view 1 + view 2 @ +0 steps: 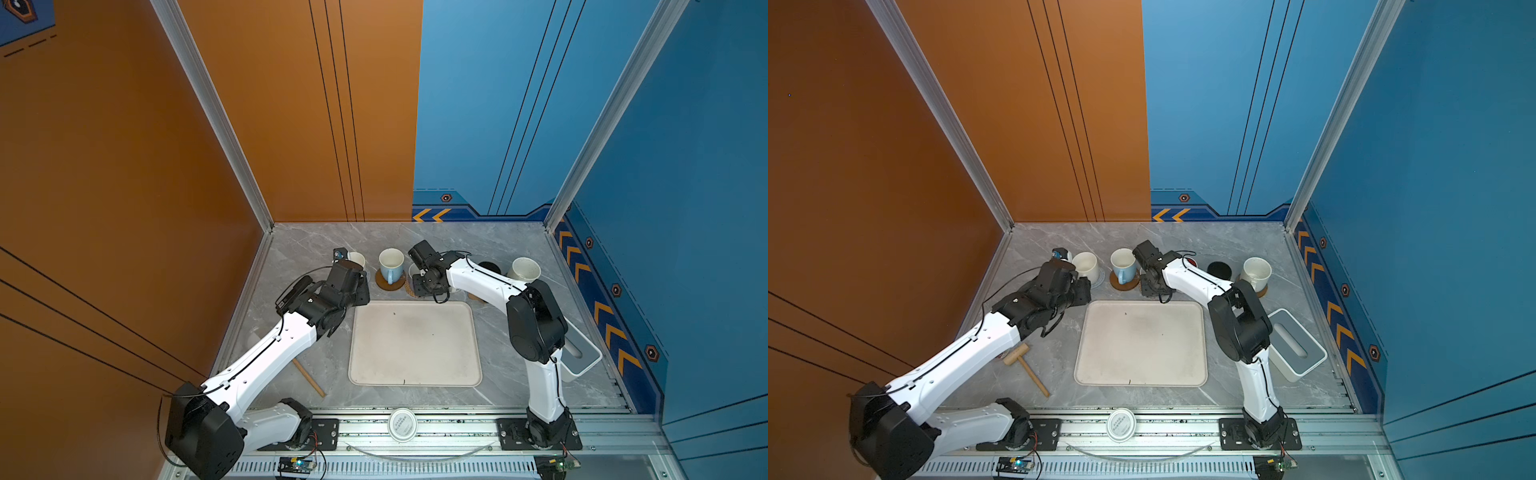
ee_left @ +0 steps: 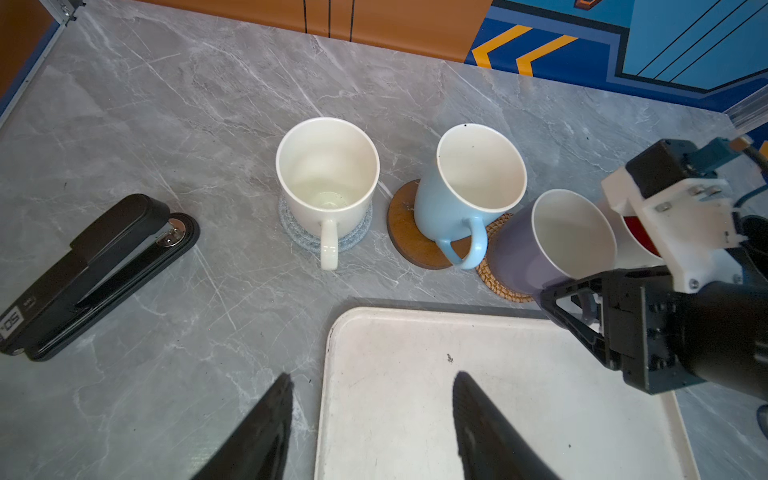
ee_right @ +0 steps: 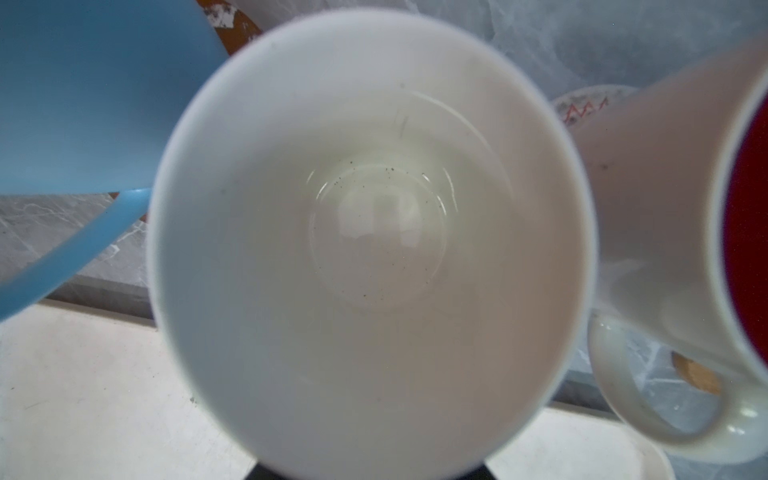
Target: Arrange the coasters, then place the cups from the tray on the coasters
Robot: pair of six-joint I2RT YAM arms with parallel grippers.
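Left hand (image 2: 372, 378) spread, right hand (image 2: 577, 305) angled downward

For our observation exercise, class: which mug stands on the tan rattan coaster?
The lavender mug, white inside, stands on the rattan coaster; the white mug has a grey-blue woven coaster, the light blue mug a brown disc.

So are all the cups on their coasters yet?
Almost! The tray is empty. The white mug, light blue mug, red-lined mug, black mug and speckled mug stand in the row behind it. The right gripper is at the lavender mug on the rattan coaster. Left: holding still, I think.
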